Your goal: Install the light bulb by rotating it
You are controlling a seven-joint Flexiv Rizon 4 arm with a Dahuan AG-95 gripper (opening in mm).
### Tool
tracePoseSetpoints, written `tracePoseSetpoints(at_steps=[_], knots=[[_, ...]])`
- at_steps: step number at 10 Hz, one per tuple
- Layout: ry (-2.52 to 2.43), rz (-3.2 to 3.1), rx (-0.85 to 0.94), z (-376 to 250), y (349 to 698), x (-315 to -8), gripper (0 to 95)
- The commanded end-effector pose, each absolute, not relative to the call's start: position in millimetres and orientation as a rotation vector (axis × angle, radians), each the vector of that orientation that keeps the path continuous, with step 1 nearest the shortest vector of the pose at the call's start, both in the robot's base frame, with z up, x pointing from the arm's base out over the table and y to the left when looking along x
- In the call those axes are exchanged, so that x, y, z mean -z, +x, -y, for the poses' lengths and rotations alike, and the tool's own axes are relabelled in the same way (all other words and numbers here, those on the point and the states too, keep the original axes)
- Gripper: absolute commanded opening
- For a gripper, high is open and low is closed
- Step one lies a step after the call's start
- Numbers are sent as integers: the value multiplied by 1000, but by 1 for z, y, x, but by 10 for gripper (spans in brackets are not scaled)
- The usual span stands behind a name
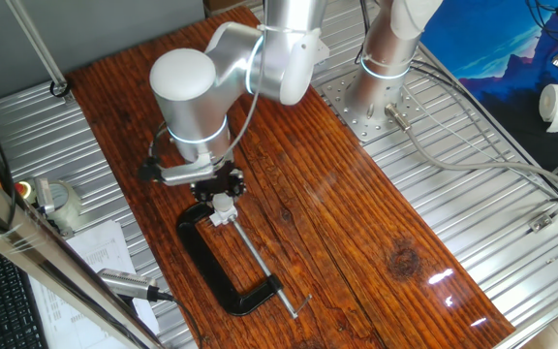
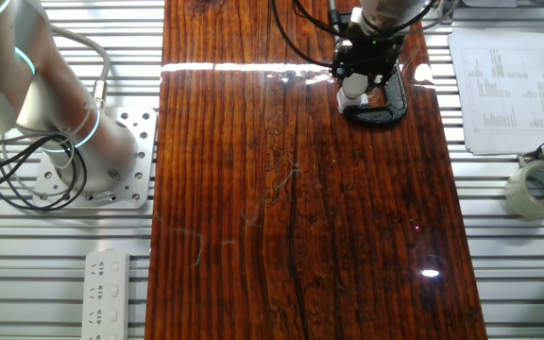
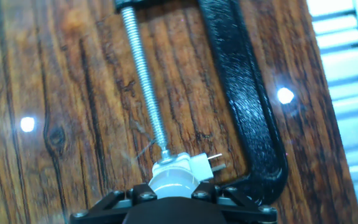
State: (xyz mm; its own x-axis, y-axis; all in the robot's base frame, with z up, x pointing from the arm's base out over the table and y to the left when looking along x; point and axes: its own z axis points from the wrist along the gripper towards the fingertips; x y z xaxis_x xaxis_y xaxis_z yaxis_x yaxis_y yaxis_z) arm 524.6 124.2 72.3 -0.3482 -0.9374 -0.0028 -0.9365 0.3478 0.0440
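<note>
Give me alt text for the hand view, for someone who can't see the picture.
Seen from the hand, the black claw sits around the pale rounded head of the light bulb, which stands on a small white socket block. The socket block is held by a big black C-clamp, whose threaded screw runs up across the dark wooden table.

Silver arm (image 1: 260, 58), cyan rings, seemingly black fingers (image 3: 135, 200).

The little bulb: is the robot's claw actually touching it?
Touching. The hand view shows the gripper closed around the light bulb, its black fingers against the bulb's pale head with no gap.
</note>
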Motion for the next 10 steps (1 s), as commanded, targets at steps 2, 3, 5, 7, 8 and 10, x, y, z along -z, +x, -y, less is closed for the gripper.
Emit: tracePoseSetpoints(at_steps=[2, 3, 5, 7, 8, 10], knots=[[1457, 2740, 75, -123, 526, -72, 0], [1403, 2760, 82, -123, 526, -72, 0], [1254, 2831, 143, -122, 526, -73, 0], [1122, 2885, 193, -120, 526, -73, 0], [1063, 2904, 199, -120, 526, -74, 0], [964, 2936, 195, -120, 526, -74, 0]])
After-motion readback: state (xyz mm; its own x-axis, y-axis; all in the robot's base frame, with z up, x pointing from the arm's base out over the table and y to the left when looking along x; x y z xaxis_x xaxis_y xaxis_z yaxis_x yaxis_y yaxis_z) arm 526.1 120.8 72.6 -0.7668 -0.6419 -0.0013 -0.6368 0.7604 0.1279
